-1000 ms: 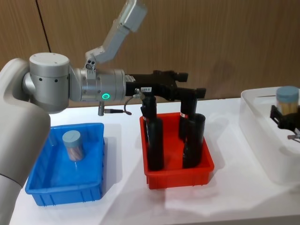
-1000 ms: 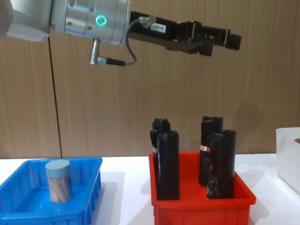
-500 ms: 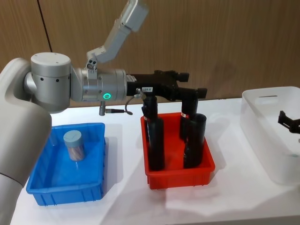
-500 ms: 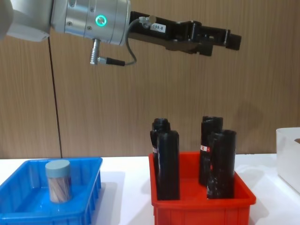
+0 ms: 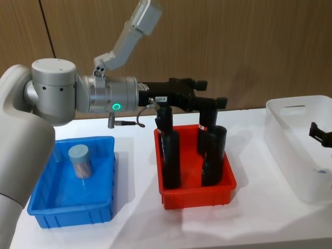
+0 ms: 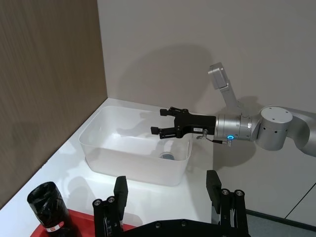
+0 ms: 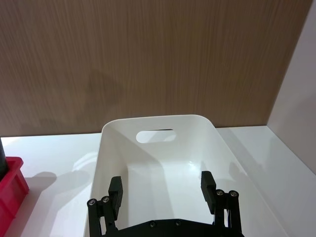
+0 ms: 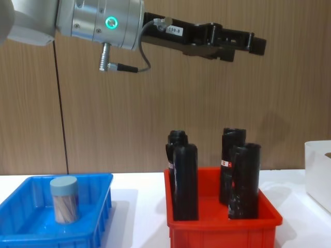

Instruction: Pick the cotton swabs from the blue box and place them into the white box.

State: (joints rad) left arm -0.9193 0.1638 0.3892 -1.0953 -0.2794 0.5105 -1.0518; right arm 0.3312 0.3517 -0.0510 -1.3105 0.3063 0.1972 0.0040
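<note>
1 of 2 done: cotton swab tub sits in white box; second tub left in blue box. Right gripper released (empty); left gripper open, idle.

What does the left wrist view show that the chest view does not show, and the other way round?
Left wrist view: the inside of the white box, with a cotton swab tub on its floor, and the right claw open and empty above that box. Chest view: the blue box with a second tub standing in it, and four black bottles upright in the red bin. Shared: the left claw, open and empty, raised above the red bin; part of the white box; the red bin; at least one black bottle.
</note>
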